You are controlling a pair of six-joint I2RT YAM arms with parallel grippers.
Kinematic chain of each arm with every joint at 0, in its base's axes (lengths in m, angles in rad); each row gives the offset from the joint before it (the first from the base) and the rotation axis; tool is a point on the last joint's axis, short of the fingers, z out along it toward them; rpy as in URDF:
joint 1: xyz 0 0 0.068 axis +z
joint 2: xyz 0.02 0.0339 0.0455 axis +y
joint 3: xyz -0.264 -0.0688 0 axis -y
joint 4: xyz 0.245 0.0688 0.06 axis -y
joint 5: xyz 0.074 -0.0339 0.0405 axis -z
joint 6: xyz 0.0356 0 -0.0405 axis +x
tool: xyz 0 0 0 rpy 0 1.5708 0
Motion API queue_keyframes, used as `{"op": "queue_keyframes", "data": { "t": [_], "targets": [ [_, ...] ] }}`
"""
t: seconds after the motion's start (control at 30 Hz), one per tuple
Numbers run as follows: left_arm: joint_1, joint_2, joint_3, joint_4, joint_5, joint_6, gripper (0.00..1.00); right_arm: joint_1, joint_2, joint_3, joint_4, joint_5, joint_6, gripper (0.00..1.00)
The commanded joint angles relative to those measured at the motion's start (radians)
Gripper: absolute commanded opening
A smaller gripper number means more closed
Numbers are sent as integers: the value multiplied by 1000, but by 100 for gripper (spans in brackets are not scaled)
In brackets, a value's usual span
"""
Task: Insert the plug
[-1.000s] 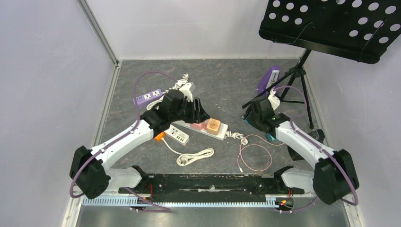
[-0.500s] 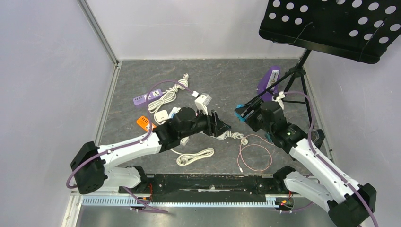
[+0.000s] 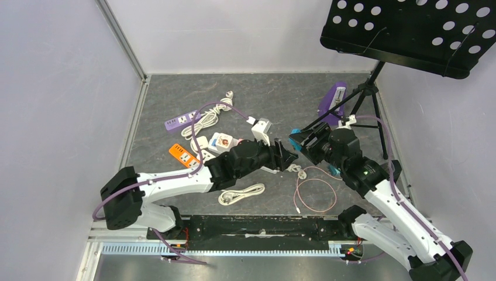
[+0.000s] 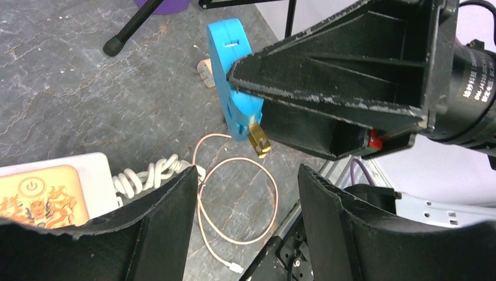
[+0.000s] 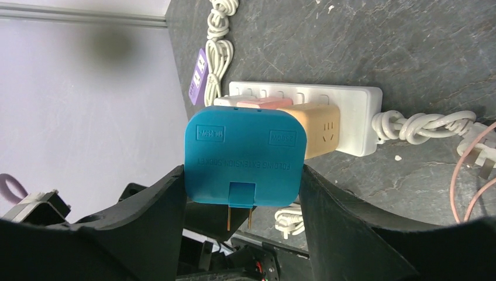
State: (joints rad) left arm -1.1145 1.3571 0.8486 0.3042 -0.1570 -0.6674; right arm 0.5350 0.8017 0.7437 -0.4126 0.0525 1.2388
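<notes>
Left arm swung right since earlier. My left gripper [image 4: 245, 181] open, empty. Right gripper [image 5: 243, 196] clamps blue plug [image 5: 244, 155], aloft near power strip [image 5: 357, 111]. Risk: crowded arms collide; prongs miss slots.

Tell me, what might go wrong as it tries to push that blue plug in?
1. The arms are crowded: the open left jaws sit right by the plug, so they might bump.
2. The right jaws pinch the plug only by its edges. Pushing could tilt it so the prongs miss.
3. Nothing holds the strip, so it may slide.
</notes>
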Motion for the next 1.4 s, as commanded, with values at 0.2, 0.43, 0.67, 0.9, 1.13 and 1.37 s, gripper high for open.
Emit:
{"op": "queue_keyframes", "data": {
  "t": [0.2, 0.43, 0.67, 0.9, 1.13, 1.37],
  "targets": [
    [-64, 89, 75, 167, -187, 30, 66, 5, -38, 16, 24, -25, 29, 45],
    [-88, 105, 55, 263, -303, 27, 54, 4, -37, 12, 24, -29, 33, 45],
    [-92, 140, 59, 311, -309, 45, 37, 4, -39, 9, 27, -38, 38, 45],
    [-92, 132, 60, 302, -306, 65, 3, 5, -40, 5, 34, -39, 31, 52],
    [-90, 36, 79, 173, -210, 81, 2, 5, -184, -104, 219, 28, -139, 98],
    [-58, -137, 121, -54, -94, 12, 2, 4, -378, -204, 464, 13, -334, 98]
  ]
}}
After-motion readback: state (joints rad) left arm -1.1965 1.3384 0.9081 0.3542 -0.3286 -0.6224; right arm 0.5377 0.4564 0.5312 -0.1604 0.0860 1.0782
